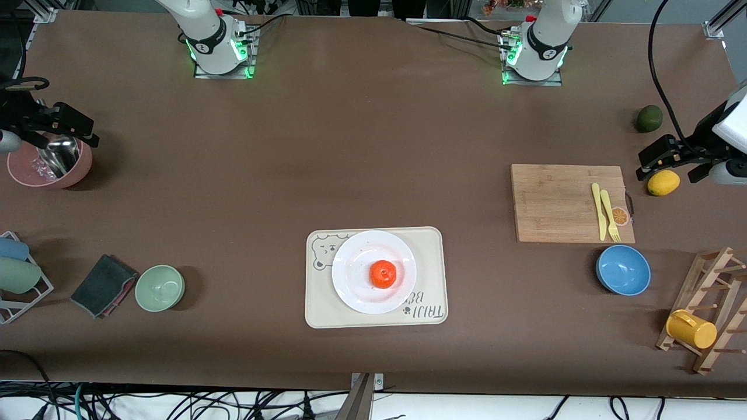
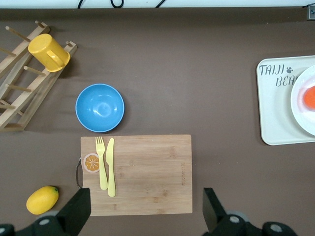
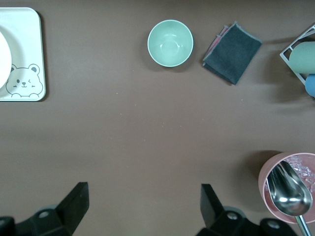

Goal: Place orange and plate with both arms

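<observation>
Even overhead light falls on the matte brown tabletop (image 1: 373, 146), which shows no glare. Soft, short shadows pool beside the green bowl (image 1: 160, 287) and blue bowl (image 1: 623, 269). The white plate (image 1: 374, 272) carries a mild sheen. Green status lights glow at both arm bases. All three views are sharp.

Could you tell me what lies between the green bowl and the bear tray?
Nothing: between the green bowl and the tray the brown table is bare, as the front and right wrist views show.

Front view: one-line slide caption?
Orange on white plate on bear-print tray; left gripper and right gripper open at table ends.
</observation>
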